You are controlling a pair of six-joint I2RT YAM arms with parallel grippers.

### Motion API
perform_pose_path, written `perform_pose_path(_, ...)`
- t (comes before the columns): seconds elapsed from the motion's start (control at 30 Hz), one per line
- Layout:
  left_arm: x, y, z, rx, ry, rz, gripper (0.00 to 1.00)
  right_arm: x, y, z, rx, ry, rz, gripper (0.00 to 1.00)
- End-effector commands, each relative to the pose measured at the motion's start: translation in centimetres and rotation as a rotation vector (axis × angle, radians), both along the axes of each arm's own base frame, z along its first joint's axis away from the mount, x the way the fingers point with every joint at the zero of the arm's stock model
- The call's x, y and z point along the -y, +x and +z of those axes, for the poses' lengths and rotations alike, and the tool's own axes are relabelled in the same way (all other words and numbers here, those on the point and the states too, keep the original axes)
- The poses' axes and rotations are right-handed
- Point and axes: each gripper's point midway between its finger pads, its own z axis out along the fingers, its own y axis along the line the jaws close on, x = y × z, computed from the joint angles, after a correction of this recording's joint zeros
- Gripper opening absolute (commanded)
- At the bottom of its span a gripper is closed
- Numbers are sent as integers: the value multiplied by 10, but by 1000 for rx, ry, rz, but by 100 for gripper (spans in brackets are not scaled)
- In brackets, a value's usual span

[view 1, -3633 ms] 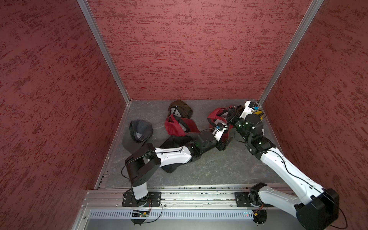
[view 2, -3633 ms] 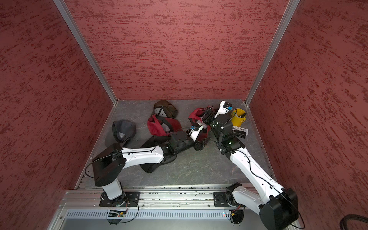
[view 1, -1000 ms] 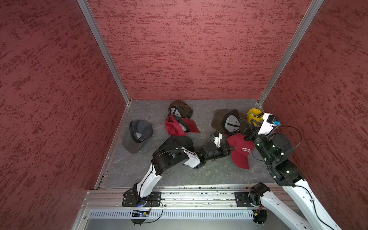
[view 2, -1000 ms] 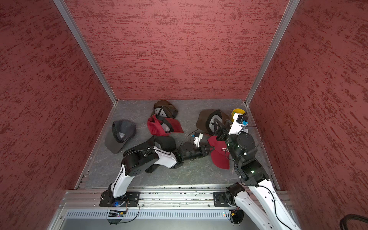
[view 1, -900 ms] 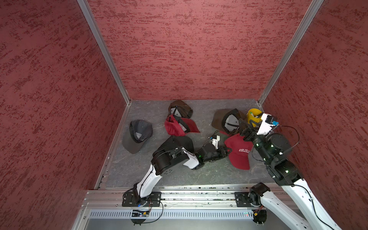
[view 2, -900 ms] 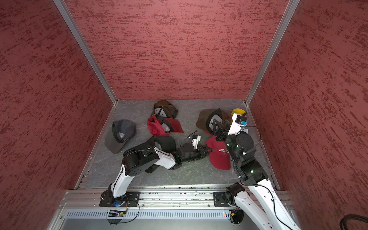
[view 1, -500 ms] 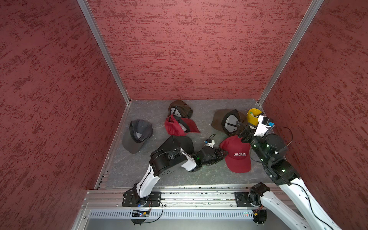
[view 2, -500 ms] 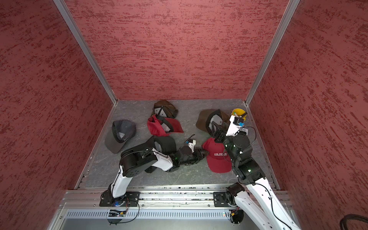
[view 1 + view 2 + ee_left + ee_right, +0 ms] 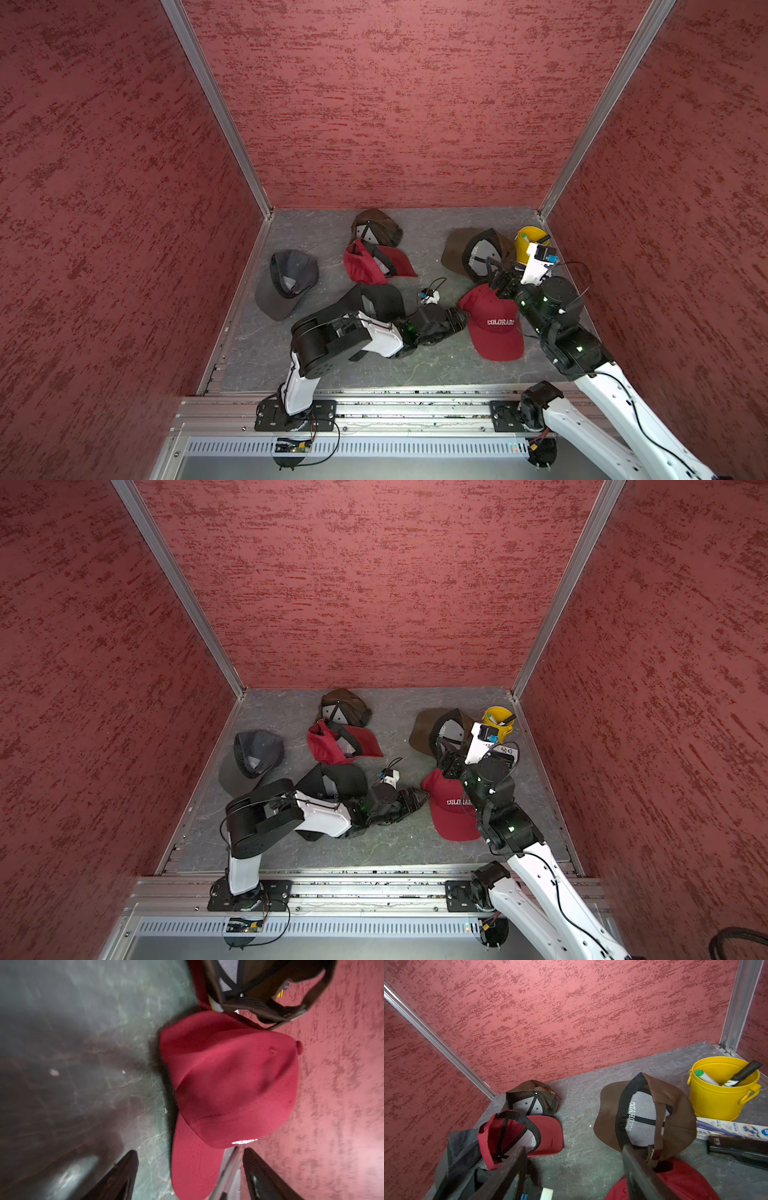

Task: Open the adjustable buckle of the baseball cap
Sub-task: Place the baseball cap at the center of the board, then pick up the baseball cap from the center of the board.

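Both top views show the desk (image 9: 257, 357) boxed in by red walls. Farthest left lies a grey cap (image 9: 286, 282), open side up. Next comes a black cap (image 9: 374, 297), partly under my left arm. Behind it an upturned red cap (image 9: 370, 266) touches a brown cap (image 9: 376, 226) near the back wall.

My left end effector (image 9: 461, 322) lies low over the desk, almost level, its fingers (image 9: 124, 1176) apart and gripping nothing. Its tip is just beside the lettered red cap (image 9: 494, 328); whether they touch I cannot tell. In the left wrist view that cap's brim lies ahead of the parted fingers.

The lettered red cap sits crown up between my two arms. Its brim points toward the front rail and white letters run across its front. Its buckle I cannot make out, because my right arm covers the rear of the cap.

Just behind it lies a second brown cap (image 9: 473, 253), open side up, strap toward me. My right end effector (image 9: 498, 276) hangs over that strap and the rear of the lettered red cap, fingers (image 9: 639, 1176) spread, nothing between them.

Far right, in the back corner, stands a yellow bucket (image 9: 524, 249) with markers (image 9: 707, 1078) in it.
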Motion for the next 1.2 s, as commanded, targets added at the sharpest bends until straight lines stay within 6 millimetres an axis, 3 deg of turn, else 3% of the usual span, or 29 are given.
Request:
perform_pose_path(0.0, -1, 6, 36, 219, 170, -105, 81, 6, 6, 3, 14, -25, -45, 73)
perform_pose_path(0.1, 3, 15, 63, 355, 240, -205, 81, 12, 12, 9, 16, -51, -92, 74)
perform_pose_path(0.23, 4, 48, 94, 432, 237, -286, 81, 22, 17, 25, 43, -97, -147, 74)
perform_pose_path(0.37, 11, 88, 114, 459, 187, -327, 80, 38, 20, 30, 25, -149, -228, 77)
perform_pose_path(0.5, 33, 120, 125, 455, 139, -391, 80, 52, 17, 36, 25, -162, -287, 78)
perform_pose_path(0.7, 76, 154, 124, 442, 56, -457, 80, 73, 22, 30, -12, -191, -347, 79)
perform_pose_path(0.87, 96, 181, 118, 424, -8, -435, 80, 83, 27, 27, -31, -193, -356, 79)
perform_pose_path(1.17, 130, 204, 110, 437, -95, -397, 81, 96, 44, 13, -78, -219, -344, 80)
